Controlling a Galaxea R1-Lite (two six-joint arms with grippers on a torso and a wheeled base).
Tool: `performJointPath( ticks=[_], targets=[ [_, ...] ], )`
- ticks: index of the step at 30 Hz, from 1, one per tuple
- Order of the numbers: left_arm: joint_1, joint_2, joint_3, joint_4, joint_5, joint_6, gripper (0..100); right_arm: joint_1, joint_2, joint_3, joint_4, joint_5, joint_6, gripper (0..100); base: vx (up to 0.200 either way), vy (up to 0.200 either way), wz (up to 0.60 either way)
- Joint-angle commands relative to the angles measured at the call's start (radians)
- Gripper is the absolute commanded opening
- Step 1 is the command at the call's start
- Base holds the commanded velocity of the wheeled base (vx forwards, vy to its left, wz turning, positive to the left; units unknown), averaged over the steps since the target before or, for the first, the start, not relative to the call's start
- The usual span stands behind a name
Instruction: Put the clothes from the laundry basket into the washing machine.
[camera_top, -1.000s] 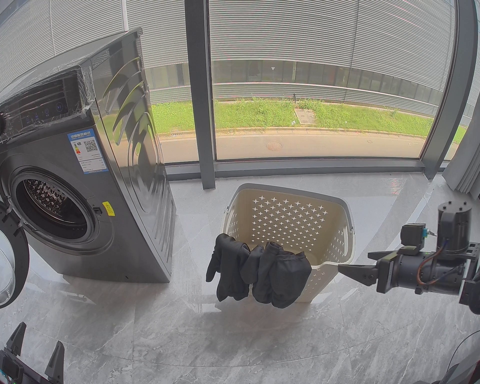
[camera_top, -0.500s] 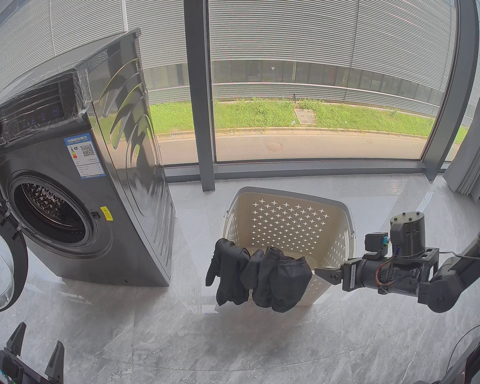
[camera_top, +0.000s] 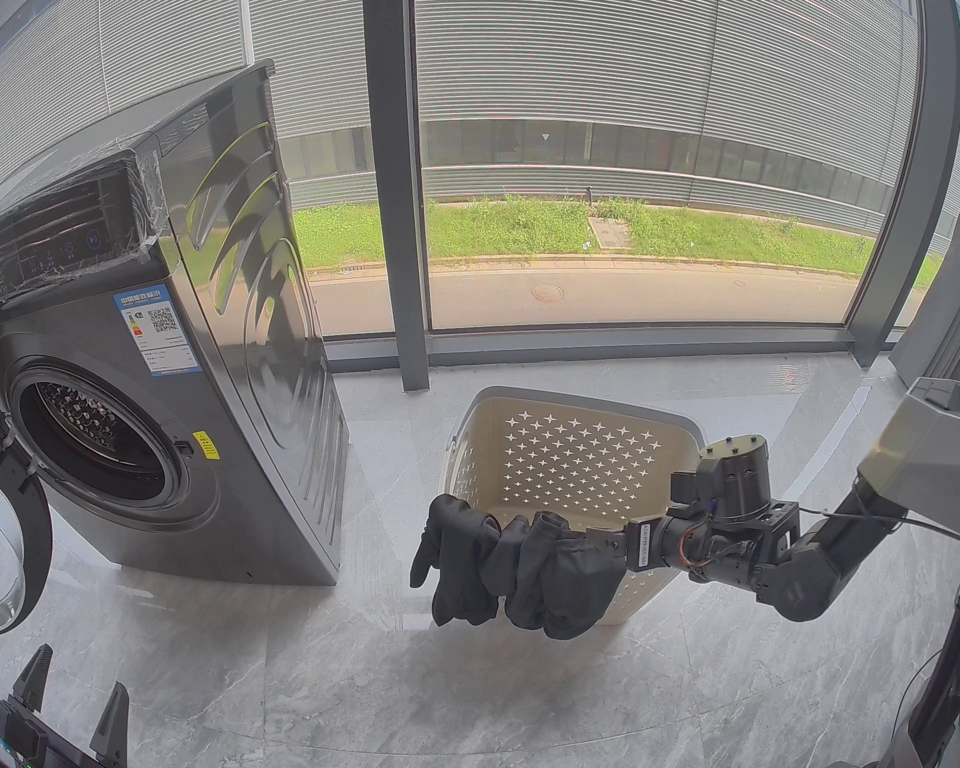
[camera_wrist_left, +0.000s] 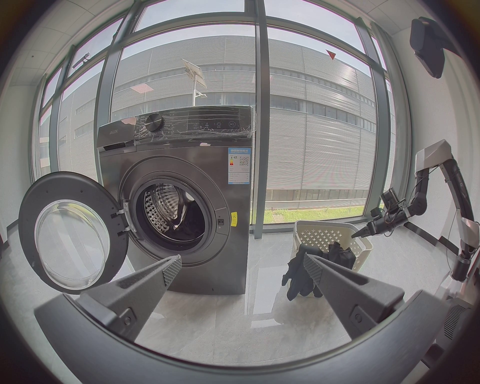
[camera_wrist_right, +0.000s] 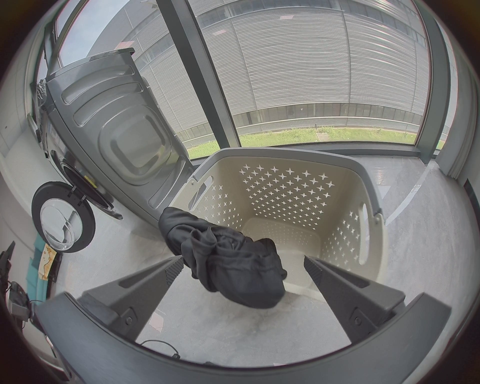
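Note:
A cream laundry basket (camera_top: 560, 397) stands on the floor by the window. Dark clothes (camera_top: 530, 570) hang bunched over its front rim, also seen from the right wrist (camera_wrist_right: 230, 260). My right gripper (camera_top: 605, 545) is level with that rim at the bundle's right side, open; in its own view (camera_wrist_right: 242, 265) the clothes lie between and just beyond the fingers. To the left stands the grey washing machine (camera_top: 180, 330), its round door (camera_wrist_left: 70, 235) swung open and the drum (camera_wrist_left: 172, 215) exposed. My left gripper (camera_top: 70, 690) sits low at the near left, open and holding nothing.
A tall glass window with a dark upright post (camera_top: 395, 190) runs behind the basket. Bare marble floor (camera_top: 400, 680) lies between the washing machine and the basket. The open door (camera_top: 15, 540) juts out at the far left.
My right arm has swung left from beside the basket until its fingers reach the clothes on the rim. The head view has shifted slightly. The left gripper stays put.

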Motion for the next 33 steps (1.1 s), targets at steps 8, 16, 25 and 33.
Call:
performJointPath(
  ticks=[8, 16, 25, 33],
  targets=[
    [0.001, -0.016, 0.018, 0.0, 0.002, 0.001, 100, 0.034, 0.216, -0.175, -0.02, -0.047, 0.002, 100, 0.0, 0.0, 0.0],
    [0.001, -0.016, 0.018, 0.0, 0.002, 0.001, 100, 0.027, 0.301, -0.223, -0.033, -0.076, -0.005, 100, 0.0, 0.0, 0.0],
    [0.001, -0.016, 0.018, 0.0, 0.002, 0.001, 100, 0.034, 0.354, -0.26, -0.038, -0.07, -0.005, 100, 0.0, 0.0, 0.0],
    [0.001, -0.016, 0.018, 0.0, 0.002, 0.003, 100, 0.034, 0.357, -0.264, -0.038, -0.064, -0.001, 100, 0.0, 0.0, 0.0]
  ],
)
